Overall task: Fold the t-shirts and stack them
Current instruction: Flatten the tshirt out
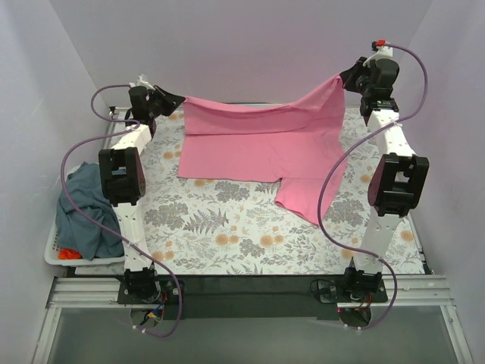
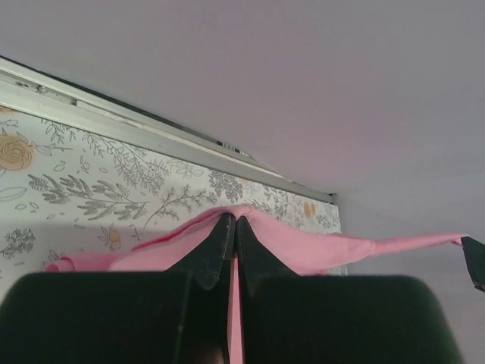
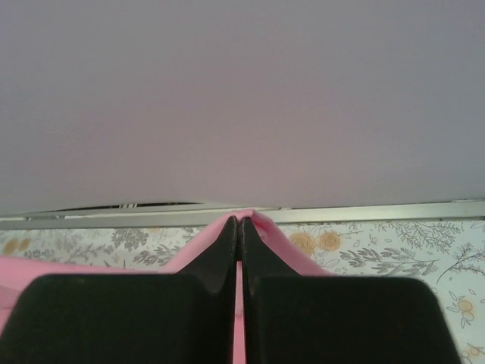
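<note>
T-shirt (image 1: 258, 144), bright pink, hanging across the far side of the floral table (image 1: 227, 235).
The left gripper (image 1: 176, 100) and the right gripper (image 1: 345, 78) are each pinching one top corner, jaws pressed together on the fabric, the right corner riding higher. The upper edge is sagging between them, while the lower part is lying smooth on the table, with one flap trailing toward the near right.

Stretched pink t-shirt (image 1: 258, 144) bars back; basket (image 1: 54, 244) blocks left.
</note>
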You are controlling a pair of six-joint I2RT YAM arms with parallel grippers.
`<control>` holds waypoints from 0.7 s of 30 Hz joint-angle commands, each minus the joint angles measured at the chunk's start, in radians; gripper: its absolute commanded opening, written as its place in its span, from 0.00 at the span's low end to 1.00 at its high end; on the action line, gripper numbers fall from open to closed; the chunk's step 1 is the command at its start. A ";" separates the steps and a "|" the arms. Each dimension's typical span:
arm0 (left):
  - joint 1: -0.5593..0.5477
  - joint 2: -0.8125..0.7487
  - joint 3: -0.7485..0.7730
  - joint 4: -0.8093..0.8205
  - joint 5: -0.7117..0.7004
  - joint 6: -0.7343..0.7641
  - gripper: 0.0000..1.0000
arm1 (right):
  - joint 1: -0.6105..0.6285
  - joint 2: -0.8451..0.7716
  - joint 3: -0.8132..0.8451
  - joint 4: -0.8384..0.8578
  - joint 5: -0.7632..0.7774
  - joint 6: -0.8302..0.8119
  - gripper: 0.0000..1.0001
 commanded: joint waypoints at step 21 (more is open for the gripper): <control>-0.017 -0.198 -0.207 0.008 0.085 0.054 0.00 | -0.043 -0.156 -0.287 0.045 -0.080 0.046 0.01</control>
